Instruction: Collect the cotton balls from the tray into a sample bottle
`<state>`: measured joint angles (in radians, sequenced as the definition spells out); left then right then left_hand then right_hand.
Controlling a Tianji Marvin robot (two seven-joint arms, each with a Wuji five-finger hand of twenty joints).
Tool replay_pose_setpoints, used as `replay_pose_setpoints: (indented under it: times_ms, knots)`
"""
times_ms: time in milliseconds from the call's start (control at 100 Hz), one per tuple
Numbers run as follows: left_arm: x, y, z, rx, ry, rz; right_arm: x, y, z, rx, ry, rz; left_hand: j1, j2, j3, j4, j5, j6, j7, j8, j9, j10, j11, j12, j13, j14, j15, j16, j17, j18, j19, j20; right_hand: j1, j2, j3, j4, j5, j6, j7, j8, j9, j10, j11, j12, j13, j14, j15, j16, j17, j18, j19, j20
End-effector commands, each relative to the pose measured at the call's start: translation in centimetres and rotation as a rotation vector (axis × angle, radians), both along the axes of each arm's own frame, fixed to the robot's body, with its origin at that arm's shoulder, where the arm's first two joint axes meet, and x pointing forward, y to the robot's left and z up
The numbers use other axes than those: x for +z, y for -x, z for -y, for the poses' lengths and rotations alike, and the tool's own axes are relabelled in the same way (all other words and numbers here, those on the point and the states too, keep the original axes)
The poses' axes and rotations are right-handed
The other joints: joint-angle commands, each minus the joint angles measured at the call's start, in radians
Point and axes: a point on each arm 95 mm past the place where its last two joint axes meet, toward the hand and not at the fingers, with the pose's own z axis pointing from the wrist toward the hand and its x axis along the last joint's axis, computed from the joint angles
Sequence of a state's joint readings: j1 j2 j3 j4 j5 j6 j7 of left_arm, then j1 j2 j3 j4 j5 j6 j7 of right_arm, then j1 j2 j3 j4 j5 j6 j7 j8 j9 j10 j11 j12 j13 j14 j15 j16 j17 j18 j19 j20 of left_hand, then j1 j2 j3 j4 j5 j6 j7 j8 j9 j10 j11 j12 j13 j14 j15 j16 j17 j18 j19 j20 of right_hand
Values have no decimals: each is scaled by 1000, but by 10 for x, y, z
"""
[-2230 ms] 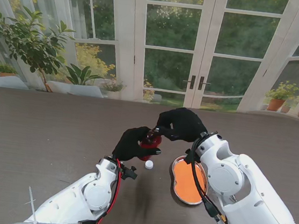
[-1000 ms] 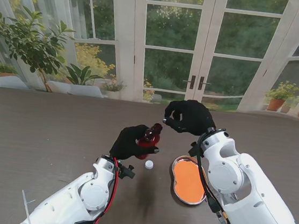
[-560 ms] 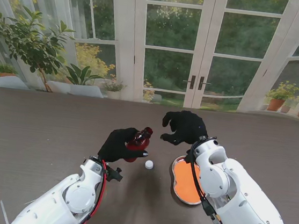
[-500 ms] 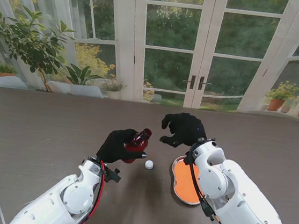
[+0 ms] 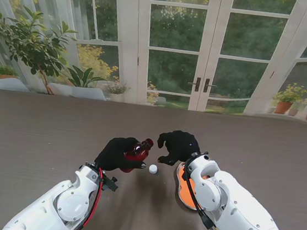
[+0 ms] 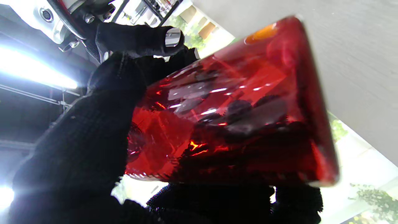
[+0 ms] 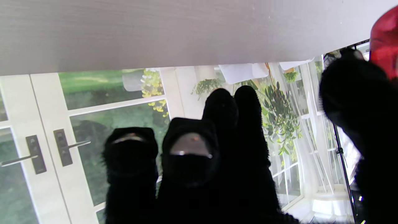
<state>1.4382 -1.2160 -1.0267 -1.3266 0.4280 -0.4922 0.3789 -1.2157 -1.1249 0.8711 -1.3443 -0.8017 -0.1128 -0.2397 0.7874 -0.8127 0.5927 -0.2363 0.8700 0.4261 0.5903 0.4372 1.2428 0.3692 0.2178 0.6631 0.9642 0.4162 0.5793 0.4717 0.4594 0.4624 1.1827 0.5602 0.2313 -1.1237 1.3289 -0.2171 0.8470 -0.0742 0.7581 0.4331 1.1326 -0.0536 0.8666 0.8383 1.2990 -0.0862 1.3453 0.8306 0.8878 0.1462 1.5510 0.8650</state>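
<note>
1. Nearest the stand, at 5 o'clock from the bottle: orange tray (image 5: 184,193) lying flat on the dark table (image 5: 41,130), mostly covered by the right forearm (image 5: 227,201). No cotton balls to be made out on the strip left showing; the rest cannot be checked.
2. Just beyond, between tray and bottle: small white round thing (image 5: 153,169) resting alone on the table top. Looks like the bottle cap, not a cotton ball. Placed within easy reach of either hand.
3. At 9 o'clock from that white thing: left hand (image 5: 114,154), fingers wrapped tight around the red sample bottle (image 5: 137,150). Held clear of the table and tilted, neck pointing to 2 o'clock, toward the other hand. By the look of it, angled that way to offer the mouth for a drop. Seen close from the left wrist, only red wall and dark glove; contents not readable through the tint.
4. At 3 o'clock from the bottle neck, close by but apart from it: right hand (image 5: 176,145), palm down, fingers loosely curled and spread, nothing seen between them. Thumb and forefinger hanging toward the white thing at 7 o'clock. Reads as poised for the next pick, not for pouring.
5. At 12 o'clock, past the table's far edge: glazed doors (image 5: 205,54) and garden greenery.
</note>
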Motion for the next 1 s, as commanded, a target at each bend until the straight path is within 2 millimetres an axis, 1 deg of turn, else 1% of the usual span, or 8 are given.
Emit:
replay_pose_setpoints:
  times_ms: [0,270,390,570,760,990]
  knots:
    - [1,1,-2,-11,-17,-2,-6,0,-4,16,20,-20,244,162,296,62,142,-330,310,47,93,-183,44,23,28,-56,3,6,-9,-87,-3,-14,-18,-48,39,-30,-25,-7,-6,10,21,-21,29,19,23,-29,42,19,17,7,45,0]
    - [2,0,-6,-21,-49,7,-17,-5,-13,20,61,-26,244,163,293,64,142,-329,308,48,92,-182,45,21,28,-55,2,5,-8,-89,-3,-14,-19,-49,35,-30,-38,1,-21,0,22,-20,26,22,23,-31,48,20,21,6,48,-2]
    - [2,1,-6,-25,-49,10,-24,-8,-18,18,75,-32,243,164,292,64,142,-329,307,49,91,-183,45,21,28,-57,2,5,-8,-89,-3,-14,-23,-74,37,-32,-32,-4,-17,-2,13,-20,23,23,23,-35,50,20,23,5,49,-3]
    - [2,2,-8,-21,-51,13,-37,-14,-22,8,97,-31,243,164,292,64,142,-330,307,50,91,-183,45,21,27,-56,1,5,-9,-89,-4,-14,-30,-136,52,-39,1,-21,-4,-2,24,-21,34,31,23,-37,62,25,30,12,52,-3]
    - [3,3,-10,-14,-51,13,-50,-18,-23,16,132,-30,243,164,291,64,141,-328,307,50,90,-183,45,21,28,-58,2,5,-10,-89,-4,-15,-32,-150,56,-43,9,-25,-8,-6,57,-29,59,46,23,-42,92,38,46,17,59,-4]
    - [3,4,-11,-10,-51,11,-64,-19,-28,39,166,-1,243,164,292,64,141,-326,306,51,91,-182,45,20,28,-54,2,6,-12,-87,-5,-15,-31,-155,60,-43,18,-23,-6,-9,95,-37,65,50,23,-47,118,49,69,20,68,-7]
